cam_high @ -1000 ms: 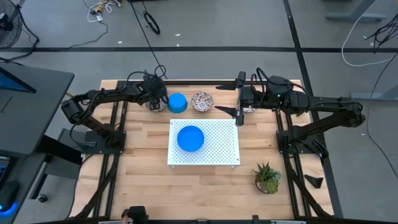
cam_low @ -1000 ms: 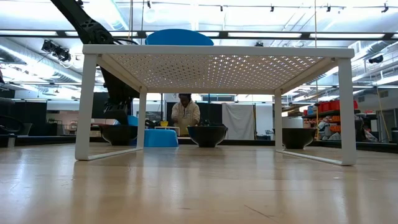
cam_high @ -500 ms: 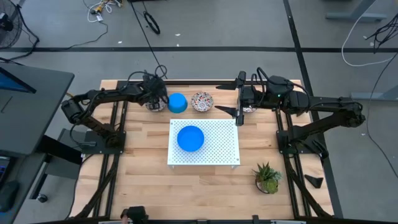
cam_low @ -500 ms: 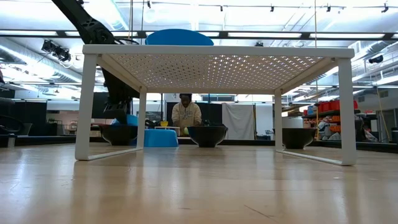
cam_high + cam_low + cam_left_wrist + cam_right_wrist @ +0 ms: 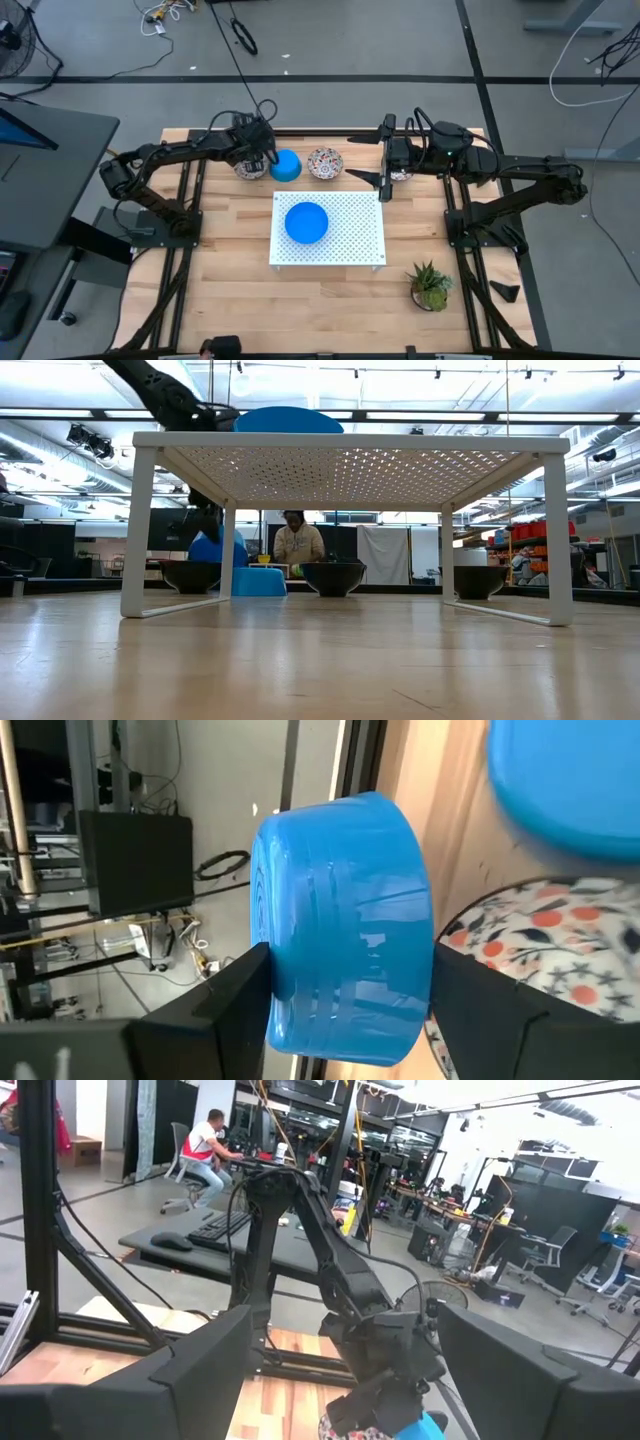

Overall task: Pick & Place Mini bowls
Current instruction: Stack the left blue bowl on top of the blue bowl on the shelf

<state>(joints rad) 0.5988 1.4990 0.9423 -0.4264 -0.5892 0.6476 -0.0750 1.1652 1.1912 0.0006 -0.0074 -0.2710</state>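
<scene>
Glossy blue plastic bowl (image 5: 345,925); pale wooden table (image 5: 230,290).

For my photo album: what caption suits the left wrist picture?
Left gripper holding a blue mini bowl above a floral mini bowl.

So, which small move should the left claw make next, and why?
Probably raise the blue bowl it grips, already lifted above the patterned bowl, a little more and tip it there, as it is held on its side. The left claw is well short of the white board.

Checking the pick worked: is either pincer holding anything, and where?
The left pincer holds a blue mini bowl by its base and its rim. The right pincer holds nothing.
</scene>
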